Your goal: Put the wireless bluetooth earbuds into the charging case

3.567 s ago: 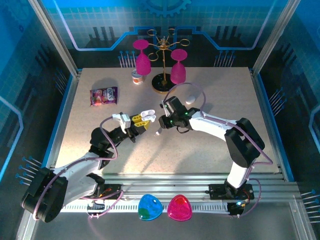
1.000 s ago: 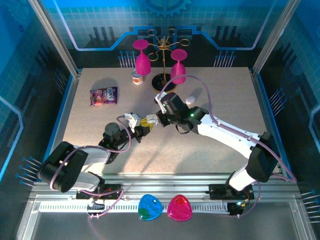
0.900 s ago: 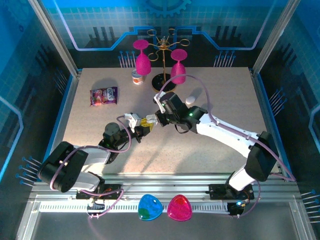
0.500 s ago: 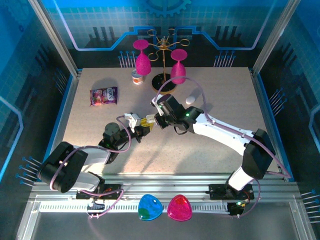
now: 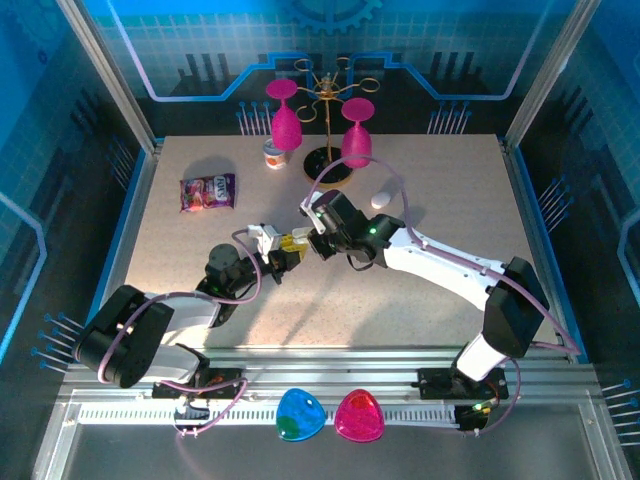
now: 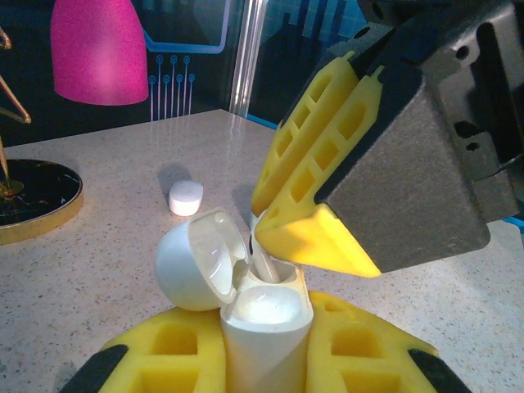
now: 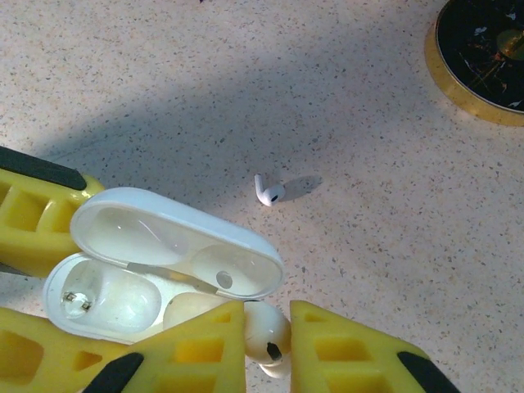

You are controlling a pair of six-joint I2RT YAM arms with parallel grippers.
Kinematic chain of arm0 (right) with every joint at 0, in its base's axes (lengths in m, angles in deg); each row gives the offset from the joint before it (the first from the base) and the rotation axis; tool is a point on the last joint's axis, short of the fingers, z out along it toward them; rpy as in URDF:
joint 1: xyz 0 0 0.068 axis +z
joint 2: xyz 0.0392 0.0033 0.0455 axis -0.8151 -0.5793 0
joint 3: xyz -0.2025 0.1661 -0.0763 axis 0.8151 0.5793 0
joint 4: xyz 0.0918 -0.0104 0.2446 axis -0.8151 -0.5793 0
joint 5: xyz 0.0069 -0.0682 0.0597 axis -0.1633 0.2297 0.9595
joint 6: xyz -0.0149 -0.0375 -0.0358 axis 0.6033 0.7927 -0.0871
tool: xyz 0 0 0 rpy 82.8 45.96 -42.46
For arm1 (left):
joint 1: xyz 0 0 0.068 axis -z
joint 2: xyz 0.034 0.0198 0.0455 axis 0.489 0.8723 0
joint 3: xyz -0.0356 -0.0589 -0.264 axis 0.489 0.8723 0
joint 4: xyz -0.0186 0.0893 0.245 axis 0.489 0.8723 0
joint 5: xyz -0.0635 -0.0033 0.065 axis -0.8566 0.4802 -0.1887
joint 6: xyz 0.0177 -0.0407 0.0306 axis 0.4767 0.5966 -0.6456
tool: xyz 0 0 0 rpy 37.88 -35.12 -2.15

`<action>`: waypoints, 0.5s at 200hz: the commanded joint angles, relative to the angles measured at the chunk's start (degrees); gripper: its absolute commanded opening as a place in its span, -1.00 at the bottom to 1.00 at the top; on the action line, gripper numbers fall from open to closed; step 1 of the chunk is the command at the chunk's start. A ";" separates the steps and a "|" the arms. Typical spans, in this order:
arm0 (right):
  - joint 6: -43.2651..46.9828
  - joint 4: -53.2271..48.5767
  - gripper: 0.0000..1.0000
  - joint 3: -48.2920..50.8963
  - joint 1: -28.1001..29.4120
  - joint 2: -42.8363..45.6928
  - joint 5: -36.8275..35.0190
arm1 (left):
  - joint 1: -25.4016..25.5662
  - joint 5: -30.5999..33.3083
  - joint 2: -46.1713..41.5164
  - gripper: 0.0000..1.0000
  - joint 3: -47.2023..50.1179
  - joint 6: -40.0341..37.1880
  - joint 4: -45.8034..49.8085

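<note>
Speckled tabletop (image 5: 430,200), middle of top view: left gripper (image 5: 278,250) clamped on open charging case (image 6: 262,327), right gripper (image 7: 268,321) pinching earbud (image 6: 263,260), stem at the socket. Step probably insertion; next, press straight down, then release. Loose at upper centre of right wrist view: second earbud (image 7: 267,192).

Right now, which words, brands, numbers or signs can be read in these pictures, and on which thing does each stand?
On the purple packet: white print, too blurred to read.
On the small cup: an orange label, too small to read.
On the back wall: a gear sign, no words.
On the charging case and the gripped earbud: no print that I can see.
No text can be quoted.
</note>
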 commanded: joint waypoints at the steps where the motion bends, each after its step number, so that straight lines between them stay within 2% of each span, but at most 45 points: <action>1: 0.38 -0.96 -0.62 -1.08 1.23 -0.20 3.66 | 0.29 0.45 -1.23 -0.97 -1.73 -0.14 -2.10; 71: -4.27 1.69 -0.17 2.12 -0.67 6.19 7.21 | 0.30 0.06 0.01 -0.97 -1.88 0.44 -4.00; 100: -9.14 6.43 -0.10 6.76 -4.31 10.77 9.58 | 0.31 -0.44 -0.08 -0.97 -1.85 0.72 -4.57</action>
